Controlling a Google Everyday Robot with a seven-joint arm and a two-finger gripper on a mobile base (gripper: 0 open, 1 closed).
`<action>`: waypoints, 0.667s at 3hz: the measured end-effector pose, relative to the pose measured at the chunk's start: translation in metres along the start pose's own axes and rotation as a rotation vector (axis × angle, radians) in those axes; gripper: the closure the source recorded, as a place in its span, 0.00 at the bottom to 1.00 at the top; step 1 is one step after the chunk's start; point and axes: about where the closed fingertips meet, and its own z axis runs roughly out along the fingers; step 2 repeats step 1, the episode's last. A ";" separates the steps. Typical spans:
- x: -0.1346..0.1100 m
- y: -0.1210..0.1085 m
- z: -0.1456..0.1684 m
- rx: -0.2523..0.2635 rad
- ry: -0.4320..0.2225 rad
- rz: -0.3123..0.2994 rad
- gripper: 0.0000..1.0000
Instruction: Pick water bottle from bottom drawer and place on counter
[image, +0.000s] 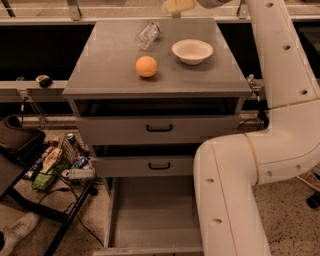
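The water bottle (147, 35) lies on its side on the counter (110, 65), near the back, left of the white bowl. The bottom drawer (150, 215) is pulled open and its grey floor is bare. My gripper (180, 5) is at the top edge of the view, above the back of the counter, to the right of the bottle and apart from it. Only a pale part of it shows. My white arm (280, 100) runs down the right side of the view.
An orange ball (146, 66) and a white bowl (192, 51) sit on the counter. The two upper drawers (159, 129) stand slightly open. A black stand with snack packets (55, 162) is on the floor at the left.
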 end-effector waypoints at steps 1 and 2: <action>0.011 0.010 0.012 -0.003 0.037 0.003 0.00; 0.011 0.010 0.012 -0.003 0.037 0.003 0.00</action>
